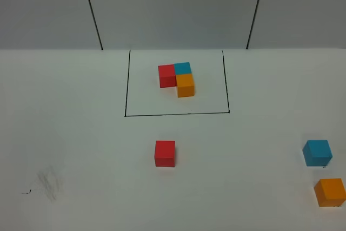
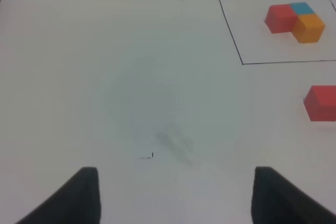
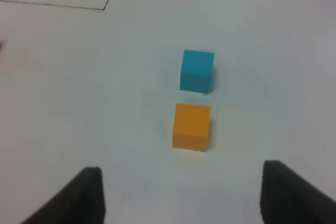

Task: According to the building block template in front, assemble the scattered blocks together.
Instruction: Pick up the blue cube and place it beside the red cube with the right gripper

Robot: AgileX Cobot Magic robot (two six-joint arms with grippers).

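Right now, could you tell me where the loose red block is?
In the exterior high view the loose red block sits mid-table, just below the black frame, far left of the loose blue block and loose orange block.

Only the ends of the robot's two pincers show, and they look alike. The left pincer (image 2: 176, 198) finishes in two matte black fingers (image 2: 79, 198), each a solid slab with a flat, squared-off tip, a straight face turned inward to the pincer's middle, and an outer edge that slopes away from the middle so that the finger broadens toward its base. The right pincer (image 3: 181, 198) carries the same pair of plain black, wedge-like fingers (image 3: 294, 195); on both pincers they are dark and soft-edged from closeness, so their surface detail cannot be told.
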